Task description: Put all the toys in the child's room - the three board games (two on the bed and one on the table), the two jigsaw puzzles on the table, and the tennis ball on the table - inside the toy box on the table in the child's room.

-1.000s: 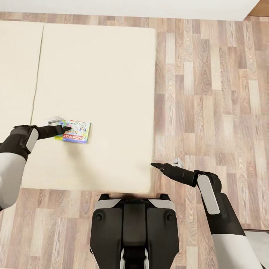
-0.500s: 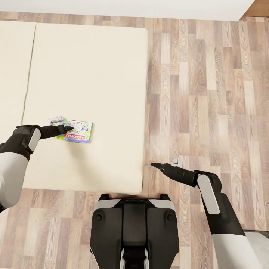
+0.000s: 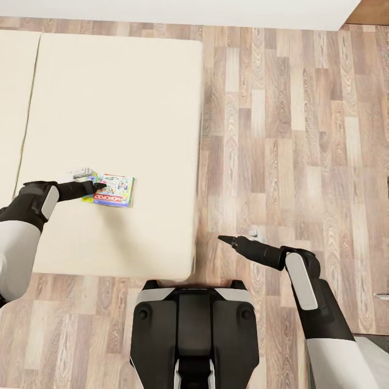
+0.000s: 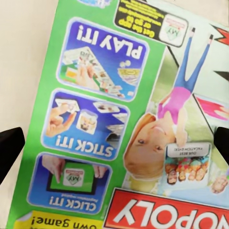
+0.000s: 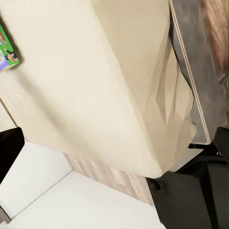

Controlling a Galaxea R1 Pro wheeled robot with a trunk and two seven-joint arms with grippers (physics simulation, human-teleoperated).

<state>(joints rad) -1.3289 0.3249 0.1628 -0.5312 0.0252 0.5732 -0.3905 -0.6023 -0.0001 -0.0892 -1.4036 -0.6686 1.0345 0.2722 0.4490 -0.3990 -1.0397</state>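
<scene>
My left gripper point(image 3: 100, 186) is out over the bed point(image 3: 135, 97), tips at the left end of the board game point(image 3: 111, 190). The wrist cam gives a close look at the game's cover point(image 4: 119, 119), green border, red logo strip, w/ my dark fingertips point(image 4: 9, 148) far apart at either edge of the picture. So jaws spread wide, clamped on the game. The game is held over the mattress, nearer the bed's front edge than its far edge, well in from the right edge. A small grey item point(image 3: 82, 173) sits just beside the game's far left corner; can't tell what it is. My right gripper point(image 3: 222, 238) hangs over the wood floor point(image 3: 302, 135) just past the bed's front right corner; jaws look spread wide.
</scene>
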